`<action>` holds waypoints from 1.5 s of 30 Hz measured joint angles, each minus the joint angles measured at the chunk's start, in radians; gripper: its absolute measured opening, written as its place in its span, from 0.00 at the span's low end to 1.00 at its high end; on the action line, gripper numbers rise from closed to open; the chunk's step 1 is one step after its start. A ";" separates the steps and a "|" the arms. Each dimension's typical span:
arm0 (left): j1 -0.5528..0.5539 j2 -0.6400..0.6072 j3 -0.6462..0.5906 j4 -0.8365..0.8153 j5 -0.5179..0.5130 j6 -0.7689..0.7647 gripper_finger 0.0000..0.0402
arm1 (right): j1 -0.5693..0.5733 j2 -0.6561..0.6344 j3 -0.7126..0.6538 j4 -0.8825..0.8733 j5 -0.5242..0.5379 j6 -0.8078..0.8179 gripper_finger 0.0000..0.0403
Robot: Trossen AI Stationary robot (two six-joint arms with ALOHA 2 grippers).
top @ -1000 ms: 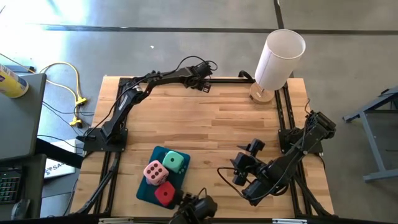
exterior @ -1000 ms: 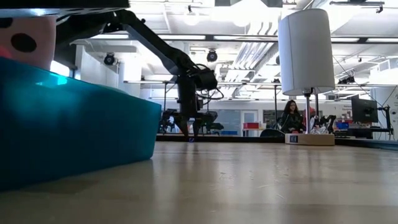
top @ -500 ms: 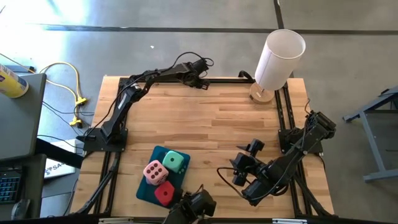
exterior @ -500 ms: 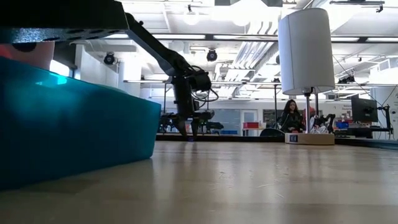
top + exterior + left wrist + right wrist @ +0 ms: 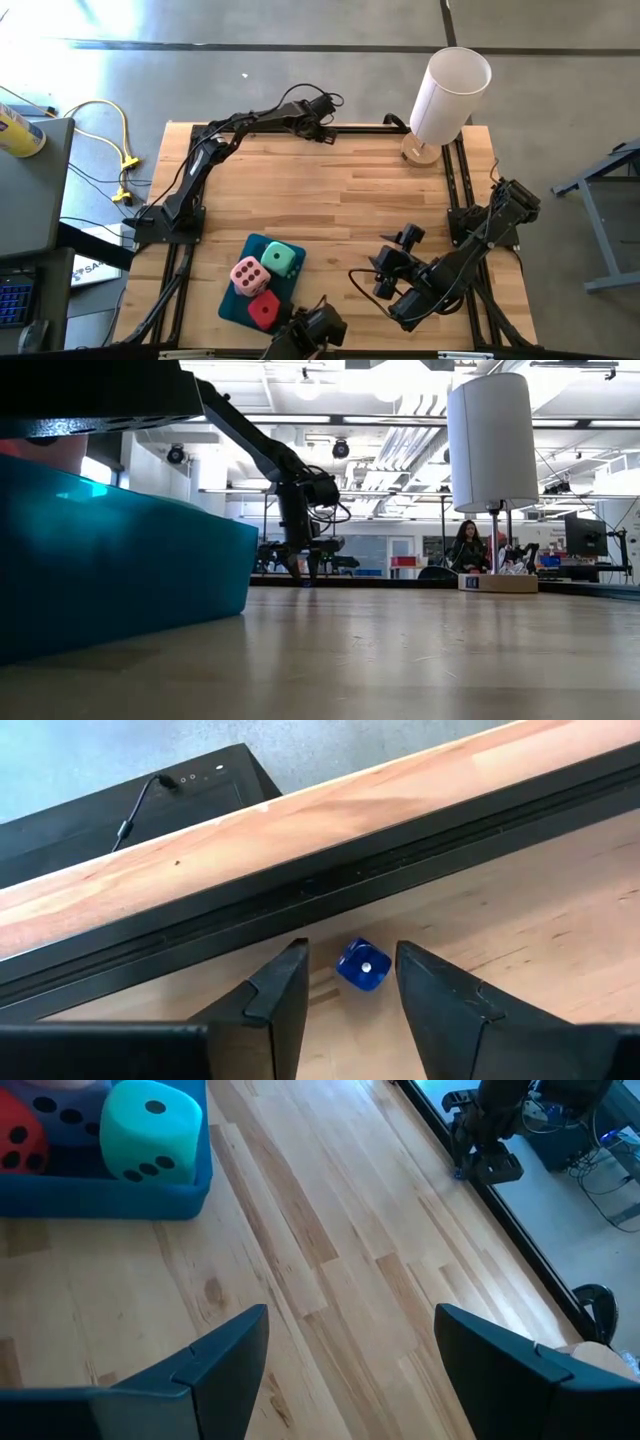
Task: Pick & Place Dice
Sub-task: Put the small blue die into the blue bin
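A small blue die lies on the table at the far edge, beside the black rail. My left gripper is open, its fingers standing on either side of that die with a gap at each side; it also shows in the low view. A pink die, a mint green die and a red die sit in the teal tray at the near left. No lilac die shows. My right gripper is open and empty at the near right.
A white cylinder on a round wooden base stands at the far right corner. Black rails run along the table's edges. A black device sits at the near edge by the tray. Bare wood lies between tray and far rail. A person sits far behind the table.
My left gripper has turned a little in place at the far rail and now stands still there.
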 joint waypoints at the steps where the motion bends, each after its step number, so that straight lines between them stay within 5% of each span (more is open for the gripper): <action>1: 0.000 0.000 0.000 0.000 0.000 0.000 0.35 | 0.000 0.000 0.000 0.000 0.000 0.000 0.69; 29: 0.000 -0.002 0.002 -0.002 0.002 0.028 0.12 | 0.000 0.000 0.000 -0.001 0.000 -0.001 0.69; 45: -0.009 -0.025 0.002 -0.026 -0.006 0.076 0.11 | 0.000 0.000 0.000 0.008 -0.003 -0.001 0.69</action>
